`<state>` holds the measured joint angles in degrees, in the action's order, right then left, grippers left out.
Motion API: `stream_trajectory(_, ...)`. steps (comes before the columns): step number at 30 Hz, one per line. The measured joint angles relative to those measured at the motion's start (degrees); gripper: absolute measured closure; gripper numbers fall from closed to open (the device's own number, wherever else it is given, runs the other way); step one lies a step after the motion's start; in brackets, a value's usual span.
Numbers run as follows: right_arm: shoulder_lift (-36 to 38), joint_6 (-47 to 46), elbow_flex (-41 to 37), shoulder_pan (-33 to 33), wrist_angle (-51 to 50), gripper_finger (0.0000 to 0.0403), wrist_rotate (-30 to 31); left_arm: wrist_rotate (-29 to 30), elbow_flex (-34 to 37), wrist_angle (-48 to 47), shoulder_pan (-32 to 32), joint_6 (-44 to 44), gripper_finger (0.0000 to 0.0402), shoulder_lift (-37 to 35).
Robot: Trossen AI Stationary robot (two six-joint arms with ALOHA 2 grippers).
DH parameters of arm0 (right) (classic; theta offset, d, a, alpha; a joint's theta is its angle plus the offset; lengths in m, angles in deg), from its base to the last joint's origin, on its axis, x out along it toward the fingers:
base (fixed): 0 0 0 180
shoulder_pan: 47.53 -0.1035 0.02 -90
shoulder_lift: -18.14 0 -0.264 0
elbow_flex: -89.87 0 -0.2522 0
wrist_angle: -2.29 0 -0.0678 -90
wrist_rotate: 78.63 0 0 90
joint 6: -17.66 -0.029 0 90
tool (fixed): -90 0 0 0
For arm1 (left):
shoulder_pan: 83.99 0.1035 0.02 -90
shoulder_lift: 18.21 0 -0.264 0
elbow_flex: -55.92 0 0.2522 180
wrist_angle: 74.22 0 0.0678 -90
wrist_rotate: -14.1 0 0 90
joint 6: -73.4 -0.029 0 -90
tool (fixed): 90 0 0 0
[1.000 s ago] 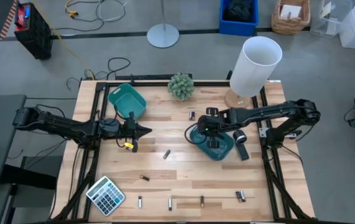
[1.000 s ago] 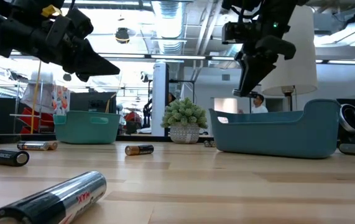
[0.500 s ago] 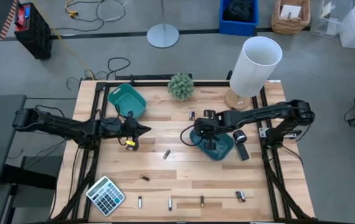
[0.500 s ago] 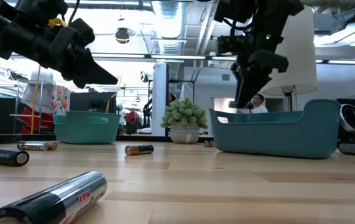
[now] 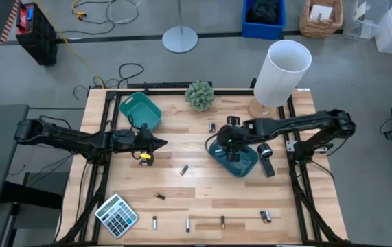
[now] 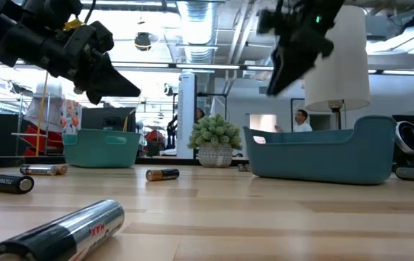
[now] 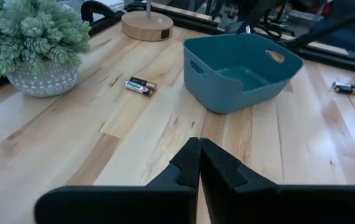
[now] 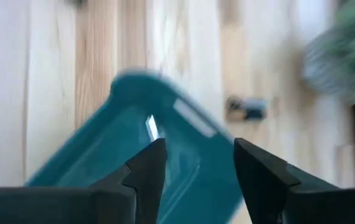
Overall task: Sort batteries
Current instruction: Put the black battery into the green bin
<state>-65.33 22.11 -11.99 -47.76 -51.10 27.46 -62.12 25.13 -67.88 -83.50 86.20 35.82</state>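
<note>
The wooden table [image 5: 196,199] carries everything. Taking the small potted plant [image 5: 199,95] at its far edge as the landmark: a white lampshade [image 5: 281,72] stands to the plant's right, its wooden base half hidden beneath it. A teal tray [image 5: 140,112] sits just left of the plant; a second teal tray [image 5: 235,159] lies nearer the front and to the plant's right, partly covered by the right arm. A grey calculator [image 5: 117,215] is far from the plant, at the front left corner.

The right gripper [image 8: 194,163] hangs over the second tray, fingers spread apart with nothing between them; the wrist view is blurred. The left gripper [image 7: 199,163] hovers front-left of the plant, fingers pressed together, empty.

Batteries: one pair [image 7: 140,86] lies just front-right of the plant; two single cells [image 5: 183,169] farther forward; four more [image 5: 188,224] strung along the front edge, too small to tell types. In the low view, the nearest cell [image 6: 54,233] is cut off by the frame.
</note>
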Motion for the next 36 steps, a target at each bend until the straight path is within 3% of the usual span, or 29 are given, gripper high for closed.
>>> stream_trajectory(8,13.9,2.3,0.0,-0.3,4.3,0.0194,5.4,0.1,-7.1,-0.4,-2.2,-0.9,0.0294,12.9)
stream_trajectory(13,20.6,3.1,0.0,-2.0,4.1,0.0194,8.0,0.1,-13.3,-5.4,-3.5,-2.5,0.0257,22.2)
stream_trajectory(20,26.2,4.6,0.0,-5.5,4.0,0.0194,13.1,-0.2,-19.5,-9.2,-4.7,-5.1,0.0239,31.9)
stream_trajectory(26,26.5,5.7,0.0,-6.8,3.4,0.0194,15.6,-3.9,-21.5,-9.2,-5.5,-1.1,0.0231,36.9)
stream_trajectory(36,24.9,7.7,0.0,-6.9,3.1,0.0194,15.6,-3.0,-22.4,-9.2,-9.2,6.4,0.0224,39.3)
